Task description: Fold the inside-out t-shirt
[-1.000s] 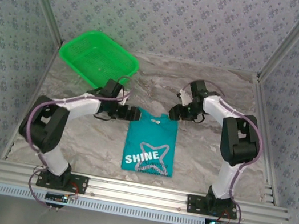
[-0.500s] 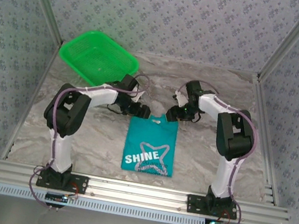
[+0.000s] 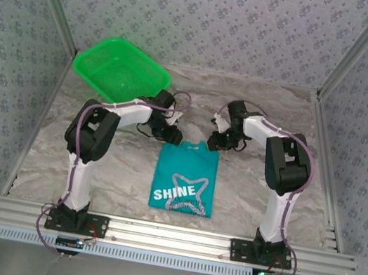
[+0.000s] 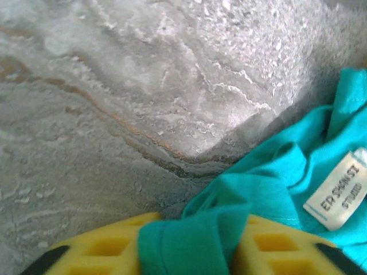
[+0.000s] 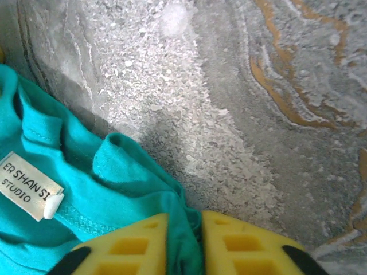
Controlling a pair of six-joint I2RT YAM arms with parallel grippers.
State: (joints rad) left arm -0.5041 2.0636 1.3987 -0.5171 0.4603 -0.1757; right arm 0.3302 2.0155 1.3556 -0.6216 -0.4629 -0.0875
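Observation:
The teal t-shirt (image 3: pixel 185 177) lies folded narrow on the marble table, white star and "SHINE" facing up near its front edge. My left gripper (image 3: pixel 172 135) sits at the shirt's far left corner, its yellow fingers (image 4: pixel 97 252) shut on a bunched fold of the t-shirt (image 4: pixel 189 243). My right gripper (image 3: pixel 216 143) sits at the far right corner, its yellow fingers (image 5: pixel 241 246) shut on a thin fold of the t-shirt (image 5: pixel 186 240). A white neck label (image 4: pixel 338 189) shows on the cloth between them, and the same label (image 5: pixel 28 186) appears in the right wrist view.
A bright green mesh basket (image 3: pixel 121 69) stands at the back left of the table. Patterned walls and metal posts enclose the table, and an aluminium rail (image 3: pixel 166 236) runs along the near edge. Bare marble (image 3: pixel 253 192) lies to the right of the shirt.
My left arm swung right to the shirt's far left corner and its jaws closed on the cloth. My right gripper closed on the far right corner.

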